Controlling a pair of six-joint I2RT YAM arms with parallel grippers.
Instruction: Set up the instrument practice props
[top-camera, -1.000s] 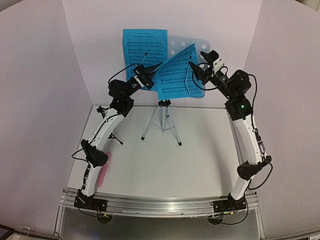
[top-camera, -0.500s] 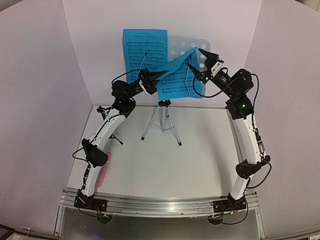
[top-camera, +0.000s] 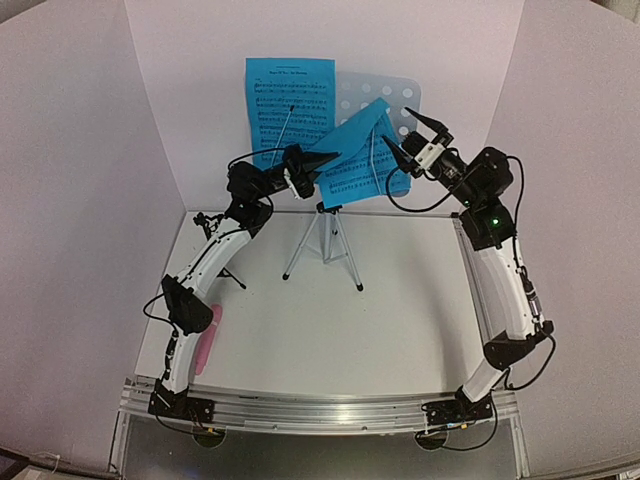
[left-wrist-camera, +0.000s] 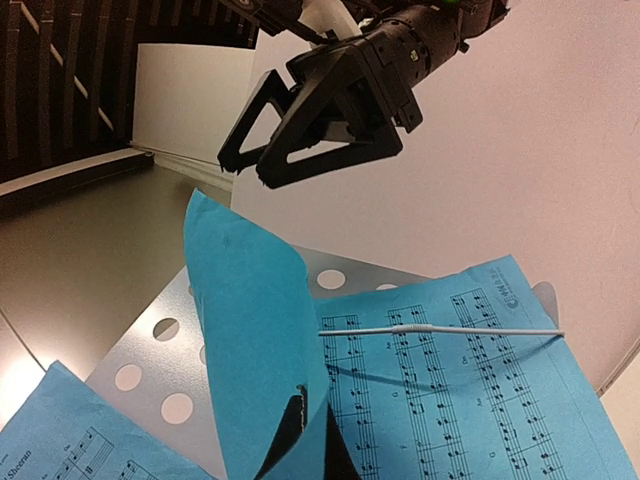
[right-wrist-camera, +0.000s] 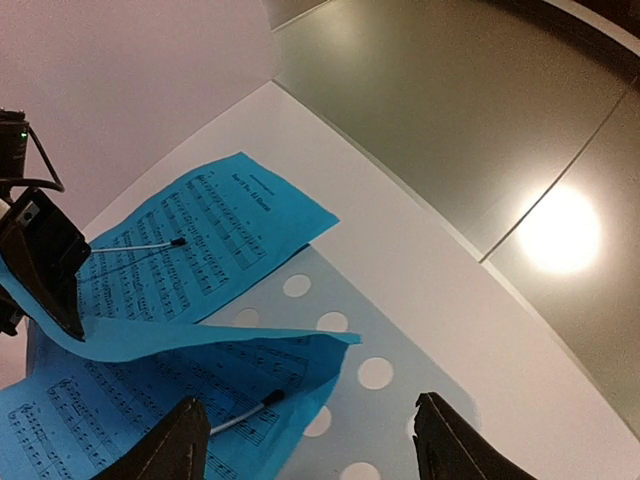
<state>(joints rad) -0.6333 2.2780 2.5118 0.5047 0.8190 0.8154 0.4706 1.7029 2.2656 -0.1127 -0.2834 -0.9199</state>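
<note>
The pale-blue perforated music stand (top-camera: 405, 92) stands on its silver tripod (top-camera: 325, 240) at the back. One bright-blue sheet-music page (top-camera: 290, 95) lies flat on its left half under a white wire arm. The second page (top-camera: 362, 150) is bent over, its upper left corner pulled down. My left gripper (top-camera: 328, 160) is shut on that corner; in the left wrist view the page (left-wrist-camera: 250, 340) curls round the gripper (left-wrist-camera: 318, 425). My right gripper (top-camera: 415, 135) hangs open by the stand's right half, holding nothing (right-wrist-camera: 315, 435). The pink microphone (top-camera: 208, 338) lies at the left edge. The black mic stand (top-camera: 228, 272) is mostly hidden behind the left arm.
White walls close in the table at the back and on both sides. A white wire arm (left-wrist-camera: 440, 330) lies across the held page. The right gripper (left-wrist-camera: 330, 110) hangs just above the stand in the left wrist view. The tripod's legs spread over the table's back middle.
My left gripper has moved right with the page corner, folding the second page further over. The right gripper has drawn back to the right, away from the page, still open.
</note>
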